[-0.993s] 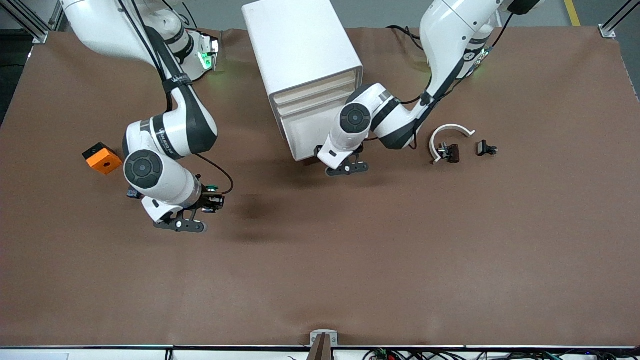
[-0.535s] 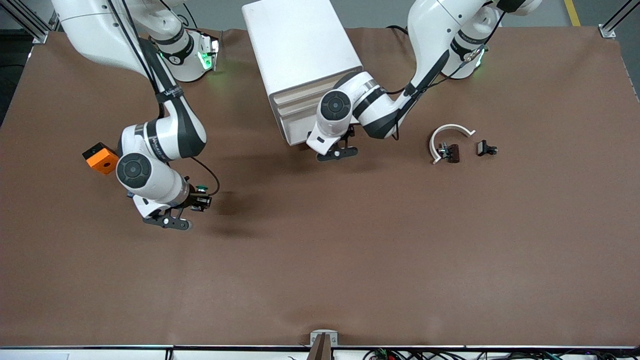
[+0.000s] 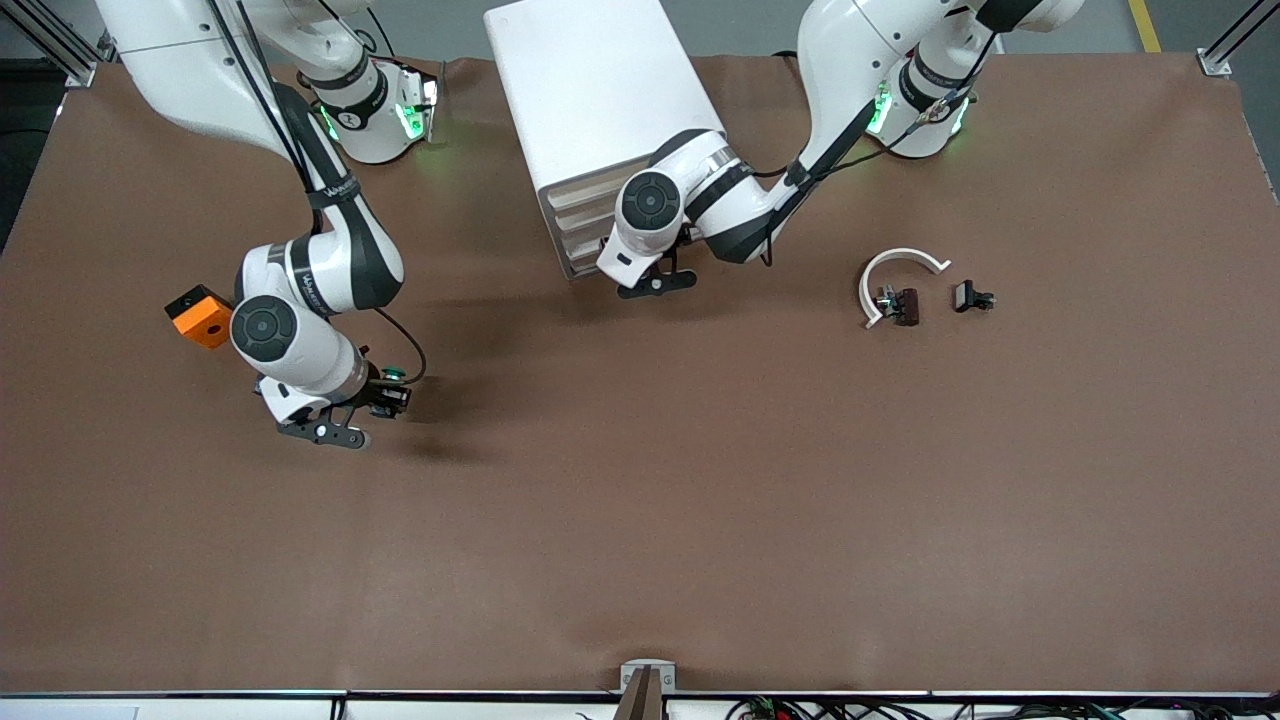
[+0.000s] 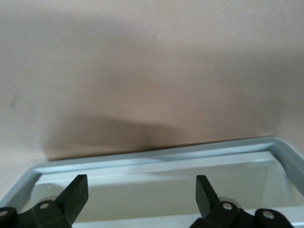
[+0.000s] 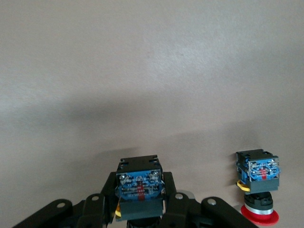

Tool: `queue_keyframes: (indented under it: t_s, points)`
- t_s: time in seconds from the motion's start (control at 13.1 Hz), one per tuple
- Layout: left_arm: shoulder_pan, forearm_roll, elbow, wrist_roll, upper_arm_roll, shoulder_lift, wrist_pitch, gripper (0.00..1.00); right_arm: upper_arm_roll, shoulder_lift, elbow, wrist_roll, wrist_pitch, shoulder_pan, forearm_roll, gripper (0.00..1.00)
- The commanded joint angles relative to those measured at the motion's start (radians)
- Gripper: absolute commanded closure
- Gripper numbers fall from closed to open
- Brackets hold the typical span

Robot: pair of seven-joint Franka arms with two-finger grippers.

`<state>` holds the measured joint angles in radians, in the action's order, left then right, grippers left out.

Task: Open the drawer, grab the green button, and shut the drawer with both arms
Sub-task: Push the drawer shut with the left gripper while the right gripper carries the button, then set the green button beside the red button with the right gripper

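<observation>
Two grippers, two different jobs: my right gripper (image 3: 375, 405) is clamped on the button (image 5: 139, 186), its green cap just showing in the front view, its blue-and-black body up between my fingers (image 5: 176, 205), over bare brown table (image 3: 700, 500) toward the right arm's end. A red-capped button (image 5: 257, 187) stands on the mat nearby, and an orange block (image 3: 204, 316) sits beside my right arm. My left gripper (image 4: 140, 194) is spread wide with nothing in it, at the front of the white cabinet (image 3: 600, 110), over the pale rim of the drawer (image 4: 156, 159).
</observation>
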<state>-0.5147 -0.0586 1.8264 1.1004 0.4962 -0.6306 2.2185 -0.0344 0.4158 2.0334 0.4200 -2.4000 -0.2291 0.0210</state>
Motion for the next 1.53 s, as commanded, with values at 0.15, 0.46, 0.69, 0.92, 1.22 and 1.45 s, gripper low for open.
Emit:
queue_keyframes:
  t_s: [0.15,0.46,0.69,0.92,1.22,1.45]
  points:
    - [0.004,-0.023,-0.015,0.012,0.005,0.005,-0.014,0.00,0.008,-0.032,0.065,0.002,-0.036,0.048,0.022,1.00]
    - [0.010,0.008,-0.055,0.004,-0.114,0.058,-0.054,0.00,0.008,-0.022,0.088,0.002,-0.091,0.060,0.022,1.00]
    - [0.012,0.147,-0.107,0.003,-0.201,0.121,-0.137,0.00,0.008,-0.009,0.146,0.003,-0.200,0.057,0.022,1.00]
    - [0.091,0.192,-0.223,-0.005,-0.243,0.149,-0.256,0.00,0.010,0.007,0.146,0.003,-0.202,0.054,0.022,1.00]
    - [0.244,0.194,-0.256,-0.132,-0.243,0.221,-0.278,0.00,0.011,0.015,0.146,-0.003,-0.191,0.045,0.022,1.00]
    - [0.350,0.194,-0.253,-0.307,-0.243,0.288,-0.290,0.00,0.011,0.024,0.146,0.000,-0.191,0.028,0.022,1.00]
